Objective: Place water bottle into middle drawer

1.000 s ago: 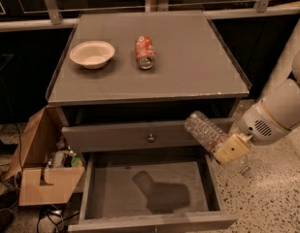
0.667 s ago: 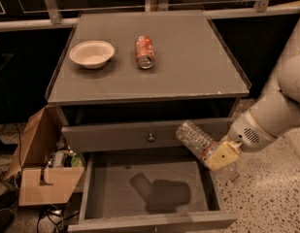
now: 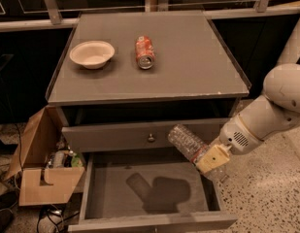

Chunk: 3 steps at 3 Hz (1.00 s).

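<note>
Wide, shallow dark-grey middle drawer stands open. Small clear ribbed plastic water bottle hangs above its right rear part, long axis tilted up-left. Cream two-finger gripper clamps the bottle's lower-right end, near the right wall.

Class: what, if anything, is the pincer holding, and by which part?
The pincer holds the water bottle by its lower right end, over the open middle drawer.

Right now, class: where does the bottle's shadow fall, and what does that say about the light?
Camera view: the shadow lies on the floor of the middle drawer, below and left of the water bottle gripped by the claw above the drawer's right side; light probably comes from above, rightward.
</note>
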Available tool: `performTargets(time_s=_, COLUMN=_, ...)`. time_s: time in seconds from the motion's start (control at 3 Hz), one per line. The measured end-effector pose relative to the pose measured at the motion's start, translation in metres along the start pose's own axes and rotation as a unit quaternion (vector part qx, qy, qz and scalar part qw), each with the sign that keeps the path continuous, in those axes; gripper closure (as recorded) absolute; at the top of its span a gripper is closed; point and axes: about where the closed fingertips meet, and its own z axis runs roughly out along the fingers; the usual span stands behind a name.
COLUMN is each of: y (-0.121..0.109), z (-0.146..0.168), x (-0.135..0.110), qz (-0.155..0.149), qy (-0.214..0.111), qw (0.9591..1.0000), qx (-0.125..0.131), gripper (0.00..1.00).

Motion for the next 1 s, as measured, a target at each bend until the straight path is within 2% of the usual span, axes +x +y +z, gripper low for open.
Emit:
performTargets(time_s=0.67, y=-0.009, z=0.062, x=-0.003, qz=-0.036, qy=-0.006, qw=0.9972, qx=-0.065, gripper=1.00)
performTargets(time_s=1.0, y=-0.009, z=0.062, x=-0.003, qz=-0.036, qy=-0.006, qw=0.9972, qx=-0.065, gripper=1.00)
